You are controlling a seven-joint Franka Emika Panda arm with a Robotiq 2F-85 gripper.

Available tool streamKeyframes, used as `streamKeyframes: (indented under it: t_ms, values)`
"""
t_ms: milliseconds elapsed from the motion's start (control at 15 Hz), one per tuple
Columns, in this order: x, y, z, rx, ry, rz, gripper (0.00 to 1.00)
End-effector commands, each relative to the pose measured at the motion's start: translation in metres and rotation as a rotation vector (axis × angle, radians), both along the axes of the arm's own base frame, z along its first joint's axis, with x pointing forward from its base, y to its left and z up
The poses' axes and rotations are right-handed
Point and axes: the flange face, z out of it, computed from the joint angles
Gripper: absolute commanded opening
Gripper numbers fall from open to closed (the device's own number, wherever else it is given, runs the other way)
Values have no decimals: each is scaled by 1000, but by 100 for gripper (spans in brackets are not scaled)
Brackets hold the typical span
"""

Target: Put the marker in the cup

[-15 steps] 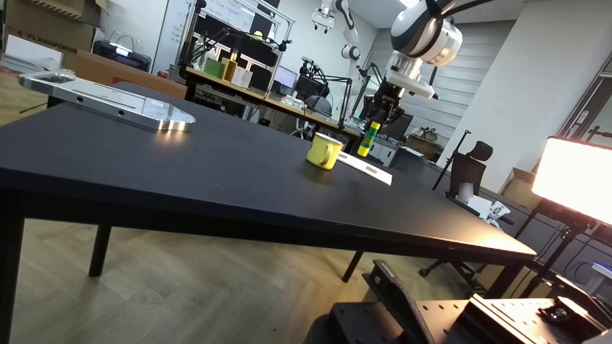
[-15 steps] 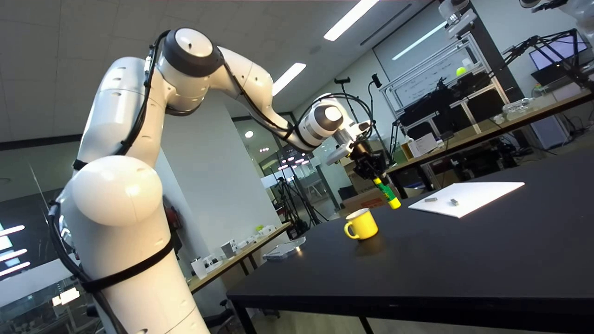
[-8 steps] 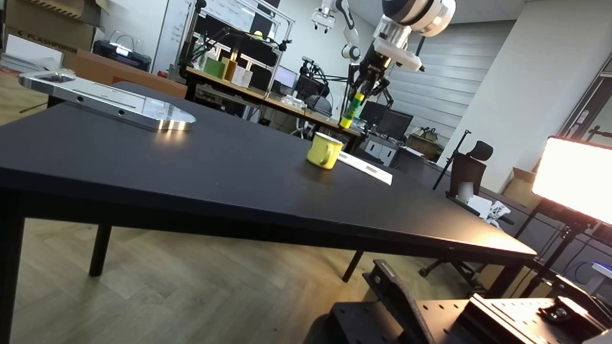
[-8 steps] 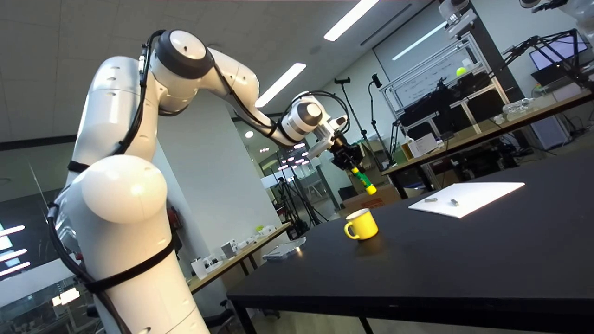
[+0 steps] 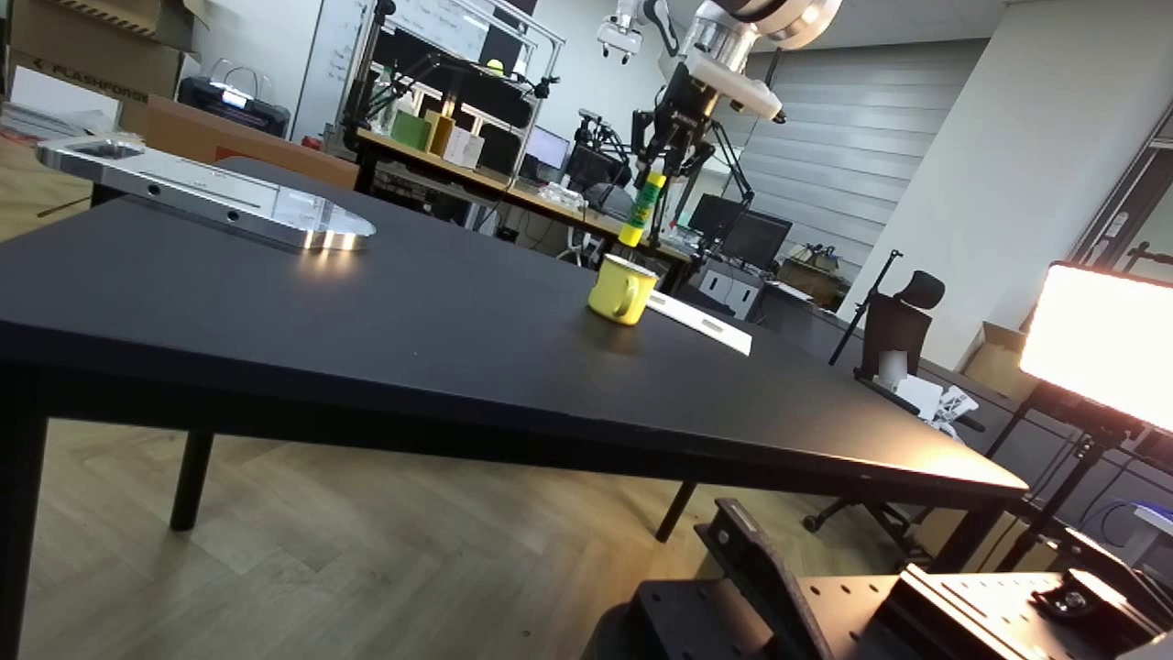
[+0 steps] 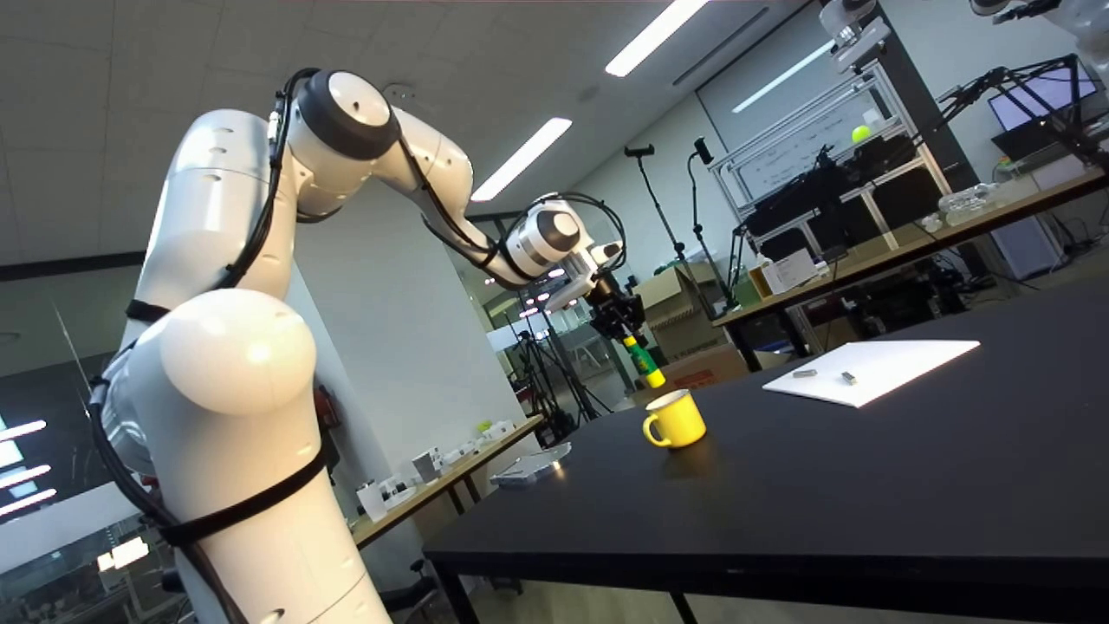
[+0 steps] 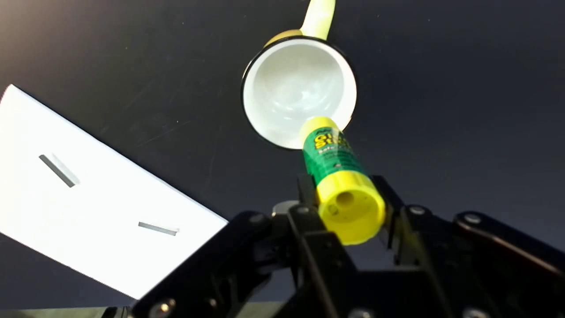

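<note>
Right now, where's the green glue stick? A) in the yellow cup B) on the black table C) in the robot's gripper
C, because the wrist view shows the gripper holding the glue stick, with its tip higher than the cup in an exterior view.

black table (image 5: 458,339): yellow cup (image 6: 680,422) upright, white sheet (image 6: 884,368) near it, silvery slab (image 5: 211,190) well apart.

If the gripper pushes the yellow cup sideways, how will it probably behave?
The yellow cup is squat and upright, so it would likely slide before tipping. Its handle sticks out on one side, so it may turn slightly.
</note>
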Motion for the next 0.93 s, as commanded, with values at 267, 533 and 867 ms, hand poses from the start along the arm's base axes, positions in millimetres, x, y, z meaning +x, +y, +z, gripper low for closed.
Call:
streamKeyframes:
  t_ms: [267,533,867]
  values:
    - [2,-5,-34,15,56,-29,9]
    - [4,-14,-67,12,106,-45,9]
    - [3,-17,-79,11,121,-45,66]
